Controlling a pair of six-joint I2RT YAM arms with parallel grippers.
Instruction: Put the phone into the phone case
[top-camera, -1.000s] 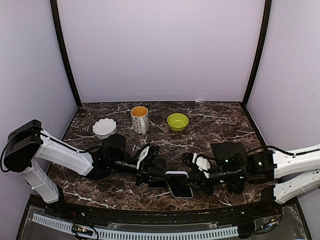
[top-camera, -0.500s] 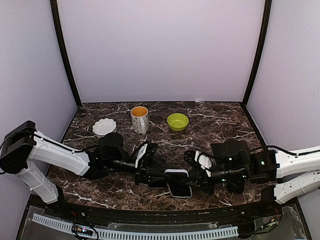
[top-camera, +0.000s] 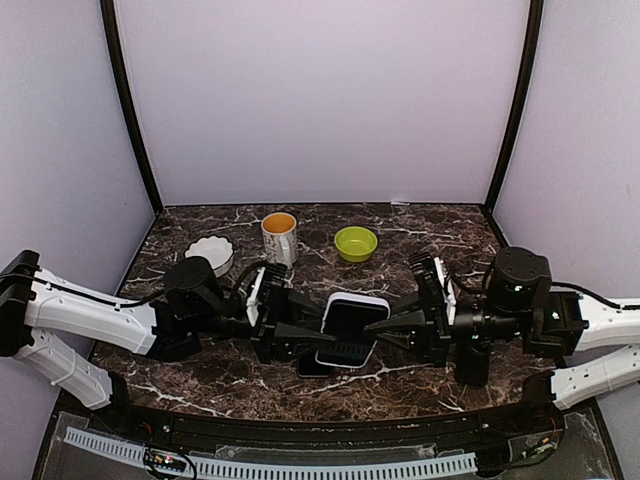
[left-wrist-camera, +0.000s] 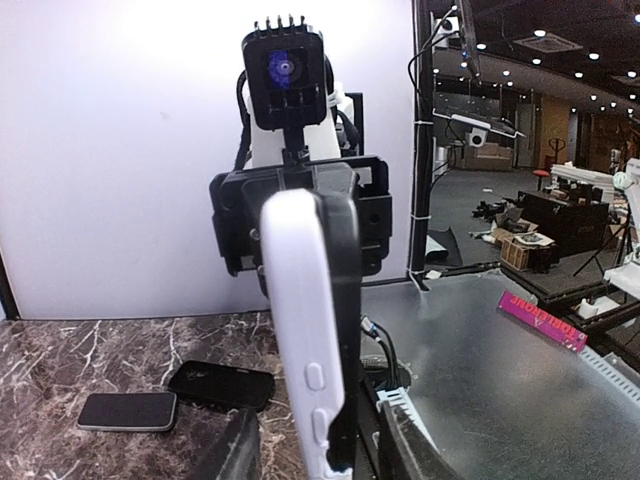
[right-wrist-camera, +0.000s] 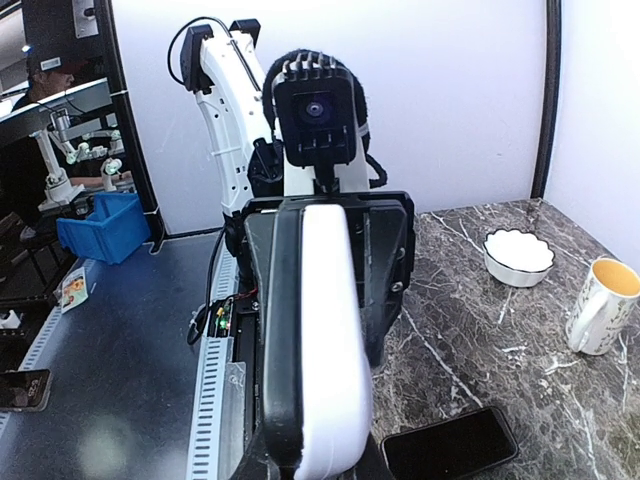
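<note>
From above, both arms meet over the middle of the table (top-camera: 440, 245). Between them, lifted off the marble, is the white phone case (top-camera: 356, 299) with the dark phone (top-camera: 350, 322) lying in it, face tilted upward. The left gripper (top-camera: 322, 336) pinches its left edge and the right gripper (top-camera: 386, 325) its right edge, each tapered closed onto it. A dark slab (top-camera: 310, 367) lies flat just beneath, partly hidden. A mug (top-camera: 279, 238), green bowl (top-camera: 355, 243) and white dish (top-camera: 209, 255) stand well behind.

At the left wrist the pair shows edge-on, white shell with side buttons against the black body. I cannot tell whether it is fully snapped in. On the marble a silver-edged handset (left-wrist-camera: 128, 411) lies just beside a black handset (left-wrist-camera: 222, 385).

At the right wrist the view is likewise edge-on, with this arm's own fingers mostly hidden below.

If one arm pulls or twists against the other, the shell could flex and spit the phone out. A loosened pinch would drop both onto the slab below.
</note>
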